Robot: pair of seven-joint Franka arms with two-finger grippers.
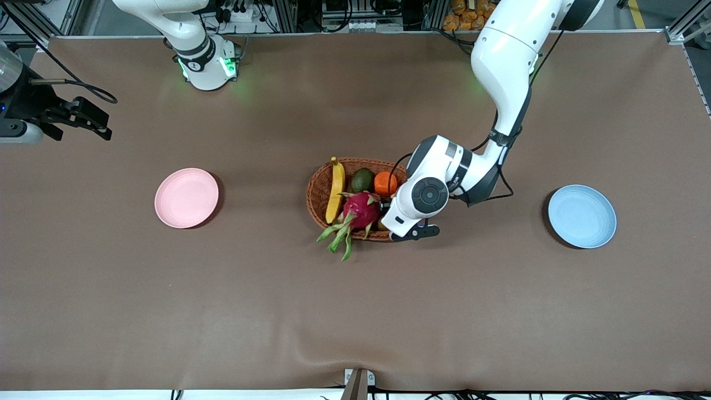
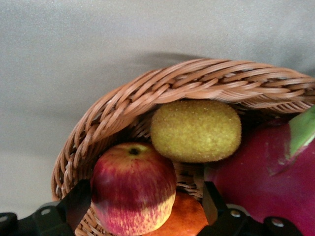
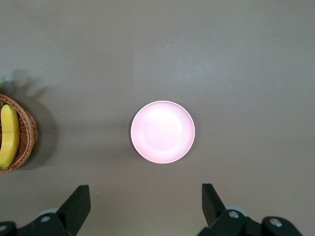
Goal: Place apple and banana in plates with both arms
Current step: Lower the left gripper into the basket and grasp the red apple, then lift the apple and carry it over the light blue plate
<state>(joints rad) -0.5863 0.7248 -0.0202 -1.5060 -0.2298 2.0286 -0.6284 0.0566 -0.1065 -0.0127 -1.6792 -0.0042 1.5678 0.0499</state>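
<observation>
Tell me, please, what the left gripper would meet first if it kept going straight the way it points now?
Most likely the apple: it sits between the open fingers of the left gripper, in the basket.

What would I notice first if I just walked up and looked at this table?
First, the brown wicker basket in the middle of the table, with a magenta dragon fruit and a yellow banana in it. The left gripper is down in the basket, its open fingers on either side of the red apple. A pink plate and a blue plate wait toward either end, and the right gripper hangs open high over the pink one.
</observation>
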